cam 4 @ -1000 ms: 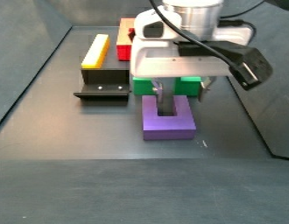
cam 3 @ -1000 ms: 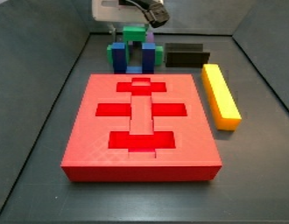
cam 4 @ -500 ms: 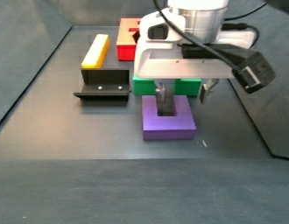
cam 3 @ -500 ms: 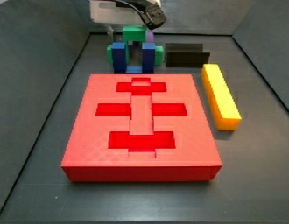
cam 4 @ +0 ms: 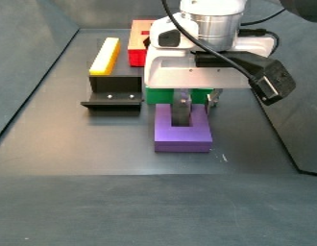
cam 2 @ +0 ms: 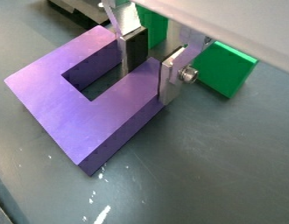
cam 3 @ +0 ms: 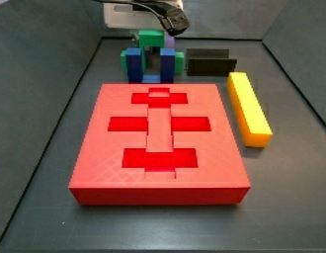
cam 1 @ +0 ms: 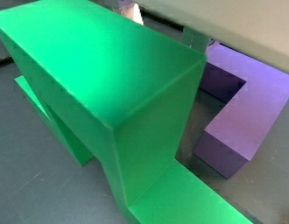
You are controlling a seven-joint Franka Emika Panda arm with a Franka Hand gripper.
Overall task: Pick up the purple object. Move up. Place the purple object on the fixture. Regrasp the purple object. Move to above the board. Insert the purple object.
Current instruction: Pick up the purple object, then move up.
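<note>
The purple object (cam 4: 184,133) lies flat on the dark worktop (cam 4: 109,192), its open side toward the green block (cam 4: 161,95); the claw (cam 2: 150,63) sits lower over it than a moment ago, its housing now hiding more of the green block; in a wrist view the silver fingers (cam 2: 174,77) straddle one prong, closed on it, pads pressing against its sides; beyond stand the fixture (cam 4: 111,91), the yellow bar (cam 4: 105,55) and the red board (cam 4: 144,34); none has shifted.
</note>
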